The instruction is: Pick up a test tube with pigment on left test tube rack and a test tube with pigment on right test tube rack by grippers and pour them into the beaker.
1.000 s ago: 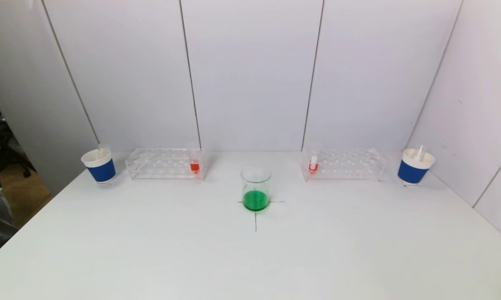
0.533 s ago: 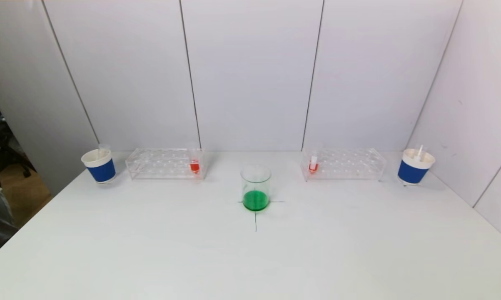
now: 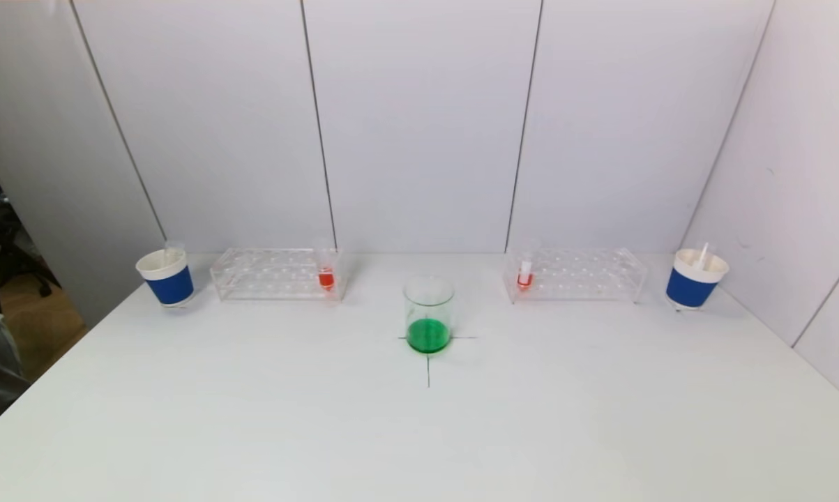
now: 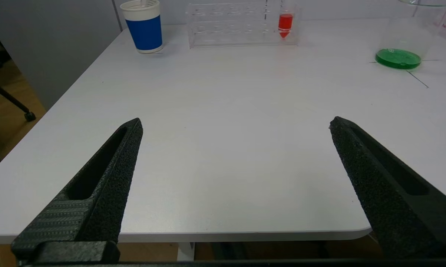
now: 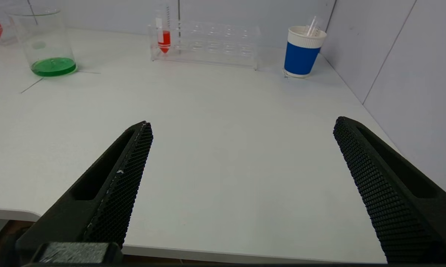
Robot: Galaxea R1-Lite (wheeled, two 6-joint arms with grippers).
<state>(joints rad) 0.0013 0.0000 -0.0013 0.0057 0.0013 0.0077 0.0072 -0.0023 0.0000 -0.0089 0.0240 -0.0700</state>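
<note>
A clear beaker (image 3: 428, 314) with green liquid stands mid-table on a cross mark. The left clear test tube rack (image 3: 276, 273) holds one test tube with red pigment (image 3: 326, 277) at its inner end. The right test tube rack (image 3: 576, 274) holds another test tube with red pigment (image 3: 524, 274) at its inner end. Neither arm shows in the head view. My left gripper (image 4: 235, 124) hangs open and empty over the table's near edge, far from the left tube (image 4: 285, 24). Likewise my right gripper (image 5: 243, 126) is open and empty, far from the right tube (image 5: 164, 39).
A blue-sleeved paper cup (image 3: 166, 277) stands left of the left rack, another cup (image 3: 694, 279) right of the right rack, each holding a clear tube. White wall panels close the back and right side. The table's left edge drops to the floor.
</note>
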